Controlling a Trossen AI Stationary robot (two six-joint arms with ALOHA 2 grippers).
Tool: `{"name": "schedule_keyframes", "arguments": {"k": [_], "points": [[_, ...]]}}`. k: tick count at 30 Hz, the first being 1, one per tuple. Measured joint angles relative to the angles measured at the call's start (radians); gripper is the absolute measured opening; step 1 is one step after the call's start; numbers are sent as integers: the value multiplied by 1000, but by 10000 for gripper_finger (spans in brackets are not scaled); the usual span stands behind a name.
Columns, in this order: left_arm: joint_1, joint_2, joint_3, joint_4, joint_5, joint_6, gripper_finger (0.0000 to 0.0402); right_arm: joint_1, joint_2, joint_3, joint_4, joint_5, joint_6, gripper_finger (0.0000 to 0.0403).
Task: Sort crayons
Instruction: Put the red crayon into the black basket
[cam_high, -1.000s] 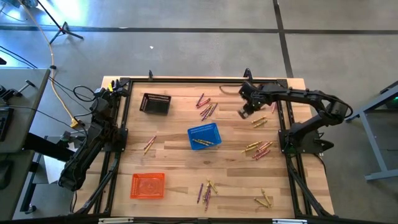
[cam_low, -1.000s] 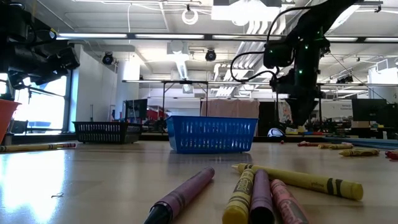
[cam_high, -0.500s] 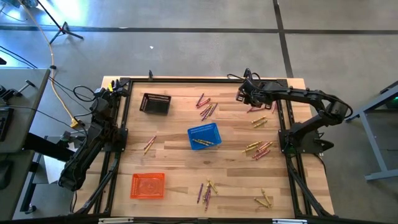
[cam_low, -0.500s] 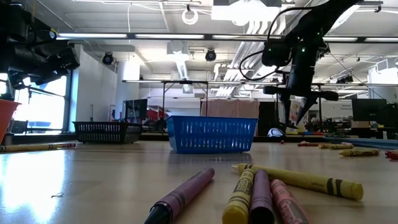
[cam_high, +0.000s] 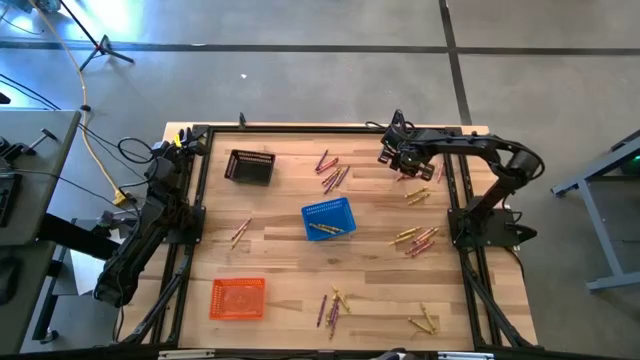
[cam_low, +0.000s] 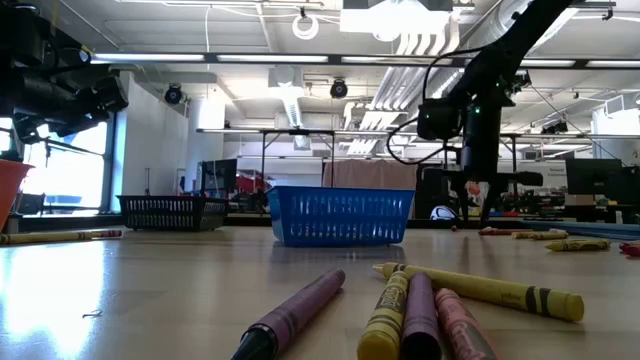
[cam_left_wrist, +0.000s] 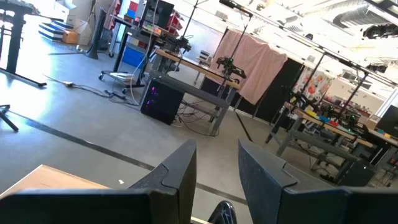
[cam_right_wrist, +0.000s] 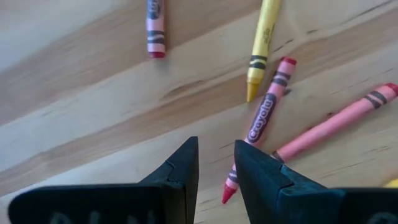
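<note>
While the wooden table fills the lower middle of the high view, we see the left arm folded along its left edge, and its left gripper points out into the room with the fingers a narrow gap apart and nothing between them. The right arm reaches in over the far right corner, and the right gripper hangs just above the boards there, its fingers slightly apart with nothing clamped; a pink crayon lies right beside one fingertip, whether touching we cannot tell. Three mesh baskets stand on the table: the blue basket in the middle, the black basket at far left, and the orange basket at near left. The crayons lie scattered in small clusters, some to the right of the blue basket, some near the front edge, some between the black basket and the right gripper, and a few inside the blue basket.
</note>
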Motion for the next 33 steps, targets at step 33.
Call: {"name": "schedule_keyframes", "arguments": {"k": [33], "points": [[0, 0, 0, 0, 0, 0, 104, -68, -32, 0, -119, 9, -35, 87]]}}
